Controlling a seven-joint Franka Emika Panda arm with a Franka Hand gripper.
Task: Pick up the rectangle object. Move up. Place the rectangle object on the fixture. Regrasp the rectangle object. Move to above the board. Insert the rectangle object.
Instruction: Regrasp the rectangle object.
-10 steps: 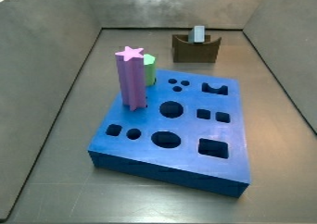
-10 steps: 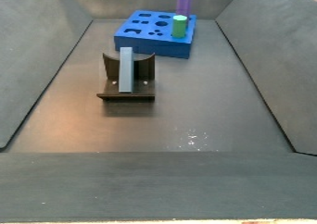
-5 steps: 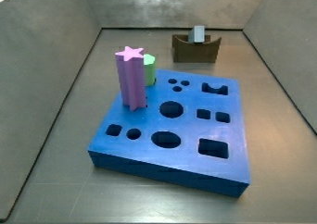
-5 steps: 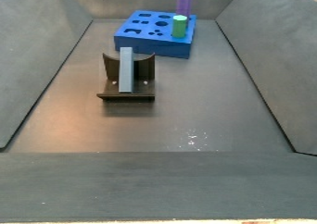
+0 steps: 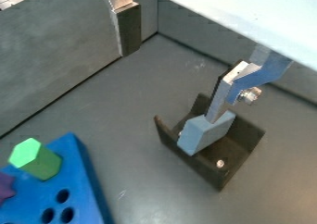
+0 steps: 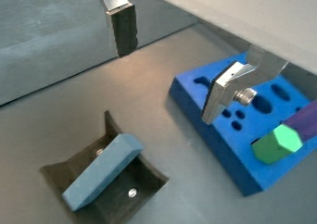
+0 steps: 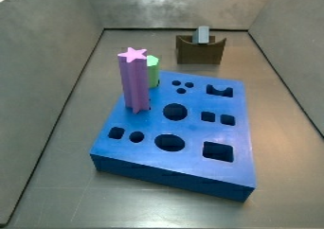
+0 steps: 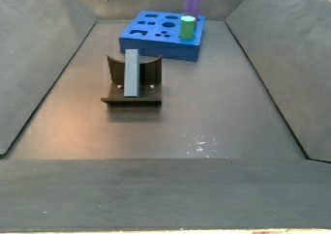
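Observation:
The steel-blue rectangle object stands in the notch of the dark fixture at the far end of the bin; it also shows in the other side view. In both wrist views the bar leans in the fixture. My gripper is open and empty, above the fixture and apart from the bar. It is almost out of both side views. The blue board lies apart from the fixture.
A tall purple star post and a green peg stand in the board. Grey sloped walls close in the bin floor on all sides.

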